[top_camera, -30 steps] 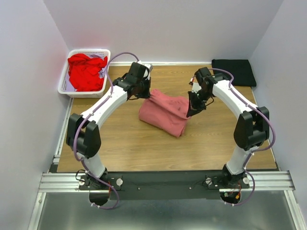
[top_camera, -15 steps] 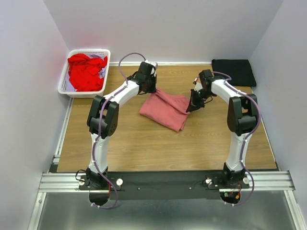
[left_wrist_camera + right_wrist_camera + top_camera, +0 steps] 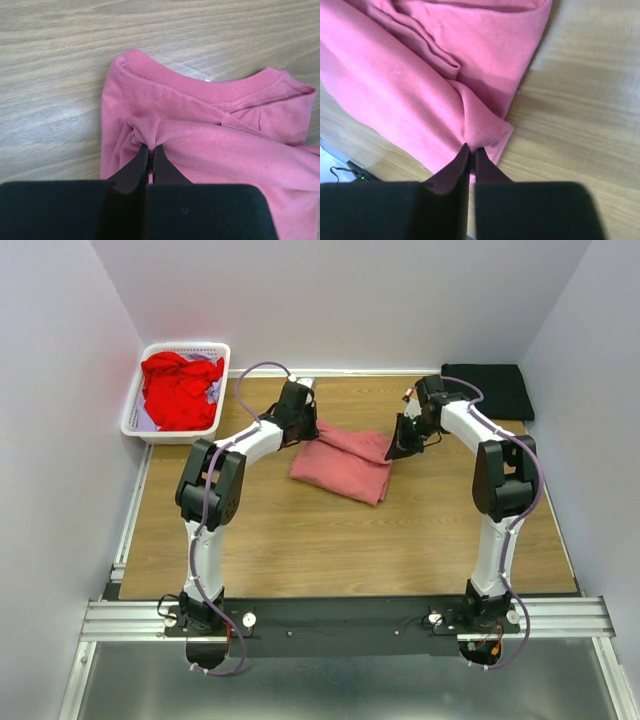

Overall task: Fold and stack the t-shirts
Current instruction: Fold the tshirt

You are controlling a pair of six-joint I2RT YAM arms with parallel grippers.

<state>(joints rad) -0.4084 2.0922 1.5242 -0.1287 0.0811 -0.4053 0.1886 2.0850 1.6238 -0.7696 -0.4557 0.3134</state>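
The pink shirt (image 3: 342, 462) lies folded mid-frame on the table (image 3: 260, 530), with a gripper at each upper corner, likely to lay the fold flat and square. The left gripper (image 3: 150, 148) is closed on a ridge of cloth below the collar (image 3: 200, 87). The right gripper (image 3: 470, 148) pinches the opposite corner, perhaps only its edge. The wrist views show these pinches most clearly. Only the top view shows the red shirt (image 3: 180, 388) in the basket (image 3: 135, 410) at upper left and the black shirt (image 3: 488, 390) at upper right.

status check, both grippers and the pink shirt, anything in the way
Left gripper shut on pink shirt below the collar. Right gripper pinching its opposite corner. Shirt folded, flat on table. Nothing blocking: red shirt in basket, black shirt far right.
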